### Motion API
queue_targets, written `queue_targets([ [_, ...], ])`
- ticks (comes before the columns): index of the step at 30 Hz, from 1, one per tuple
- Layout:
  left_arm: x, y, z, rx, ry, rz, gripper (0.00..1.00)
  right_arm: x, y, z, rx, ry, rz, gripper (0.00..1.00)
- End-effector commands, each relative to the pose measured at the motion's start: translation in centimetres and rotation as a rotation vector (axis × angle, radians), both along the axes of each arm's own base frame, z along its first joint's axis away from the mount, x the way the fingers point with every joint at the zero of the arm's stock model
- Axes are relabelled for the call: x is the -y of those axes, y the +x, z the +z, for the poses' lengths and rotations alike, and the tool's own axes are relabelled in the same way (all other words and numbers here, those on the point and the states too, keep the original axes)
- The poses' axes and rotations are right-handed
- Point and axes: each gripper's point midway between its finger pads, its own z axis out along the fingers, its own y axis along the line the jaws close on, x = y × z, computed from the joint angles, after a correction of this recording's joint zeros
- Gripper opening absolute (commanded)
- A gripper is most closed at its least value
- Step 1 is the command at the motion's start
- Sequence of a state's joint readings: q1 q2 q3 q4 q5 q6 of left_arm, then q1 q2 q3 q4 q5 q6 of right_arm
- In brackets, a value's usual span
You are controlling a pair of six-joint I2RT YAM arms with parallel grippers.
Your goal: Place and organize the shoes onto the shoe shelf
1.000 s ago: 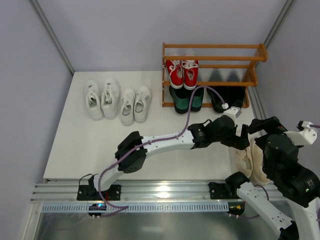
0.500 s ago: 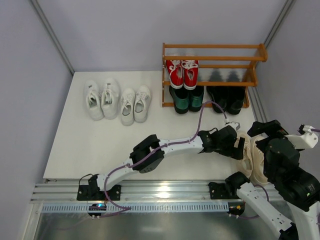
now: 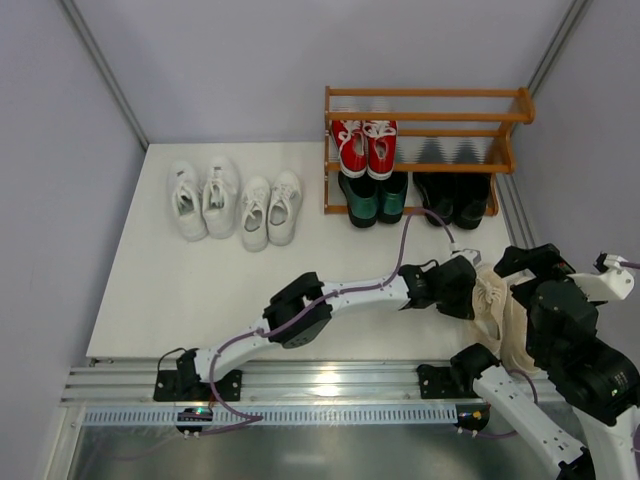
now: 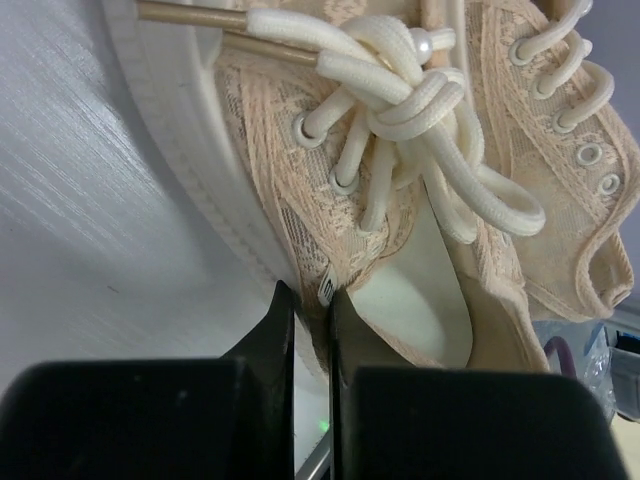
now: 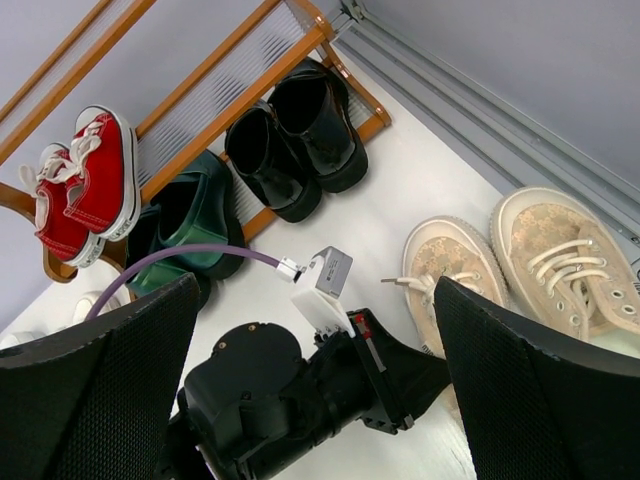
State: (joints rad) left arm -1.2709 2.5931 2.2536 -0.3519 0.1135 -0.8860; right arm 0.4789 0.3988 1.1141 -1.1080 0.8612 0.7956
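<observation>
Now the left hand point(image 4: 309, 302) — wide open before — pinches the cream shoe point(image 4: 270, 170) at its collar.

1. cream lace shoe point(image 4: 290, 190): beige patterned lace upper, cream laces, off-white sole.
2. red sneakers point(image 5: 85, 185): red, white laces and soles.
3. dark green loafers point(image 5: 190, 225): plain green.
4. black loafers point(image 5: 295, 135): glossy black.
5. white sneakers point(image 3: 285, 205): all white.
6. shoe shelf point(image 3: 420, 92): orange-brown wood.
7. cable point(image 5: 200, 255): purple.
</observation>
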Motion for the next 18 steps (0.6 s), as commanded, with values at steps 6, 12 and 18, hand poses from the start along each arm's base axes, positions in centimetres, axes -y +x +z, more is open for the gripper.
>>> queue_targets([
  [6, -6.2, 0.0, 1.5, 0.149, 0.13, 0.051, 0.0, -0.3, 0.4, -0.4, -0.01, -0.021, 0.016, 1.0],
  [12, -13.9, 1.1, 2.6, 0.218, 0.218, 0.153, 0.0, -0.8, 0.8, -1.7, -0.048, -0.044, 0.041, 1.0],
  [18, -22.5, 1.7, 2.4, 0.253, 0.312, 0.251, 0.0, -1.6, 2.0, -5.5, -0.208, -0.098, 0.042, 1.0],
])
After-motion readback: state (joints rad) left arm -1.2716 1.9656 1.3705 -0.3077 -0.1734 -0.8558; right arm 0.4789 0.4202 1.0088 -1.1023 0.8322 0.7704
